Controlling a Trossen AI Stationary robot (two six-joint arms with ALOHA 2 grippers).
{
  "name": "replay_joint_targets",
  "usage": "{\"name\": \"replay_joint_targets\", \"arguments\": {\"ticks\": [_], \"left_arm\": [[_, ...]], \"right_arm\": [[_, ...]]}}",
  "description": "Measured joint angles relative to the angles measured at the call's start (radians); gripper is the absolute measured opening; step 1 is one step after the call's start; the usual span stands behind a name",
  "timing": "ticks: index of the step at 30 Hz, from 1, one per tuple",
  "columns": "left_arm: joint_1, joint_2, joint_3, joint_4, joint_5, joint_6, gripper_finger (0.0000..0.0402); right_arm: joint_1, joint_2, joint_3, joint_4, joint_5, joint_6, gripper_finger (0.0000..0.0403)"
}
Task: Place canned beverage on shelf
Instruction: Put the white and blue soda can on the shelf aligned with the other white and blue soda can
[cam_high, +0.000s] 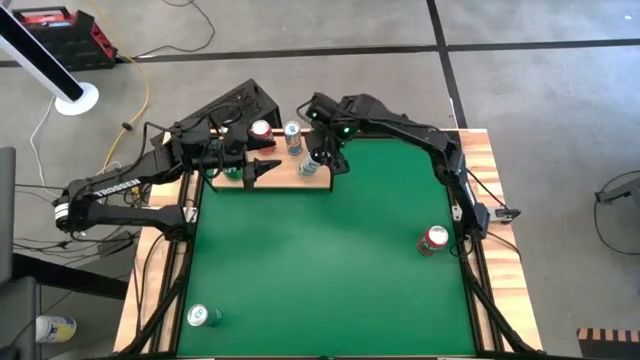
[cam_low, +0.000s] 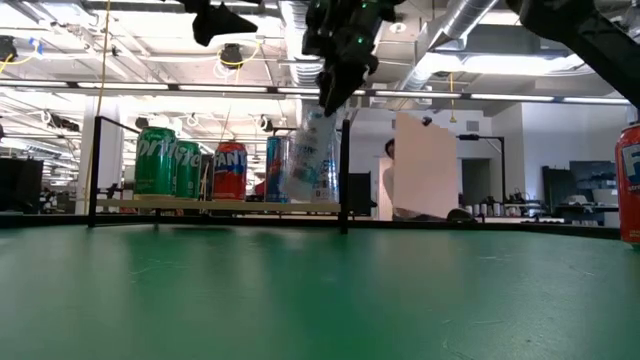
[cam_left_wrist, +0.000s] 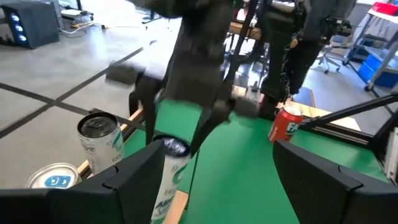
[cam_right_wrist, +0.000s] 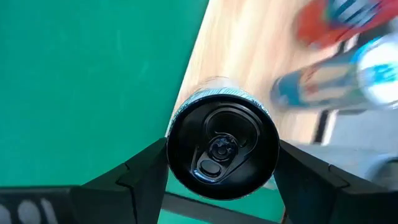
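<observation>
Nearest on the counter (cam_high: 330, 270), a green can (cam_high: 204, 317) is standing at the front left corner of the green mat and a red can (cam_high: 434, 240) is sitting by the right edge, both well apart from the work.

Farther back, the right gripper (cam_right_wrist: 222, 163) is pinching a pale canned beverage (cam_low: 310, 160) from above, one finger on each side of the rim just under its dark lid. The can is hanging tilted, its base over the front edge of the shelf (cam_high: 285, 170), apparently not yet resting on the wood.

It is likely a rigid, smooth-walled thing, slick under the fingers, and if full, heavy enough to swing in a rim grip; hence the tilt. A hold lower around the body would probably steady it, and thin walls may dent under hard pressure.

Beyond, the left gripper (cam_high: 262, 168) is hovering beside the shelf's left part, fingers spread and holding nothing. Green, red and blue cans (cam_low: 205, 168) are standing along the shelf behind.
</observation>
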Motion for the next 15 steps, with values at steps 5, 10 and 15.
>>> {"name": "replay_joint_targets", "arguments": {"ticks": [5,10,15], "left_arm": [[0.0,0.0,0.0,-0.001,0.011,0.001,0.0283],[0.0,0.0,0.0,-0.003,0.012,0.005,0.0283],[0.0,0.0,0.0,-0.003,0.012,0.005,0.0283]], "right_arm": [[0.013,0.024,0.002,-0.029,0.036,0.002,0.0278],[0.016,0.024,0.002,-0.039,0.035,0.003,0.0278],[0.014,0.027,0.027,-0.097,0.035,0.025,0.0278]]}}
